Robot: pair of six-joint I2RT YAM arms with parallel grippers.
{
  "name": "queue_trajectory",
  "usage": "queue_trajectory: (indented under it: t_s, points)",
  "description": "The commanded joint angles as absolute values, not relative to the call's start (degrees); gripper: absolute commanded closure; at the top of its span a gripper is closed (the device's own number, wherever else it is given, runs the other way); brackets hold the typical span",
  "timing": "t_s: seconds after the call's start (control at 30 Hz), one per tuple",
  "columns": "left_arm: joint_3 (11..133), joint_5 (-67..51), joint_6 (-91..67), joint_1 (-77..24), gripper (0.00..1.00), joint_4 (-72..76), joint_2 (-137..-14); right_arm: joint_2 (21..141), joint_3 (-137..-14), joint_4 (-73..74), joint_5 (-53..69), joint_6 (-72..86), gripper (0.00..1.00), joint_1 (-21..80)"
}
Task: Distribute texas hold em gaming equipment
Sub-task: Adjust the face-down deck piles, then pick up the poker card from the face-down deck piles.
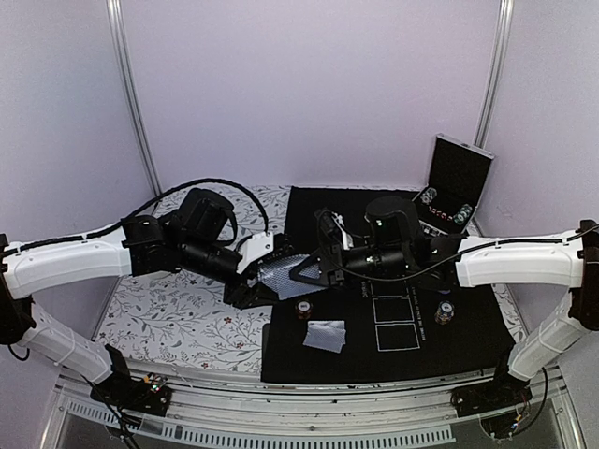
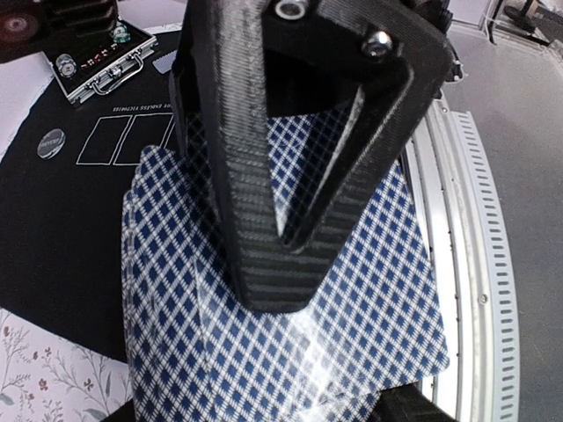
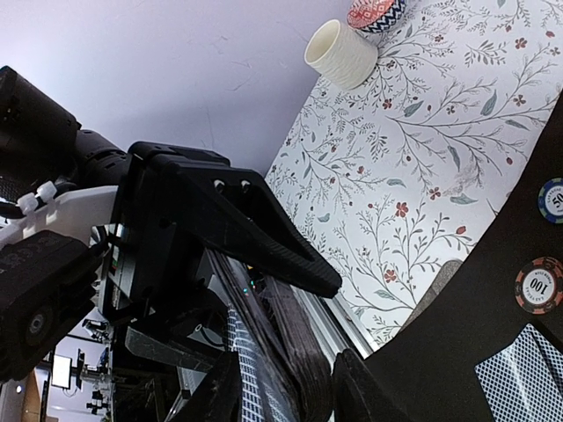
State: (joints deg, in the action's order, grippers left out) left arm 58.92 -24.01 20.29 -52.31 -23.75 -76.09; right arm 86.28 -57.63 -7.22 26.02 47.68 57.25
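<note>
My left gripper (image 1: 255,281) is shut on a deck of blue-checked playing cards (image 1: 278,271), held above the black mat's left edge. The fanned deck (image 2: 290,352) fills the left wrist view. My right gripper (image 1: 304,269) meets it from the right. One of its fingers (image 2: 273,264) lies on the top card, and its jaws (image 3: 286,391) close round the deck's edge (image 3: 295,360). A few cards (image 1: 325,334) lie face down on the mat; one shows in the right wrist view (image 3: 519,378). Striped chips (image 1: 304,309) (image 1: 444,313) stand on the mat.
The black mat (image 1: 393,281) has white card outlines (image 1: 395,323) and a silver disc (image 2: 51,142). The open silver-edged case (image 1: 459,182) with chips stands at the back right. A white cup (image 3: 339,53) and a patterned bowl (image 3: 374,13) stand on the floral cloth (image 1: 178,309).
</note>
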Motion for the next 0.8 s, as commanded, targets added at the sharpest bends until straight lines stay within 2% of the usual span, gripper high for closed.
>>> queue_trajectory:
  t_s: [0.0,0.57,0.77]
  points:
    - [60.17,-25.38,19.64,-51.97,0.42,-22.06,-76.37,84.12,-59.72,-6.03,25.39,46.87,0.63,57.61]
    - [59.99,-25.58,19.82,-51.59,0.42,-22.10,-75.68,80.71,-60.64,1.28,20.42,45.37,0.49,57.59]
    - [60.01,-25.66,19.91,-51.53,0.42,-22.07,-75.40,78.00,-59.89,4.04,18.11,45.00,0.47,57.24]
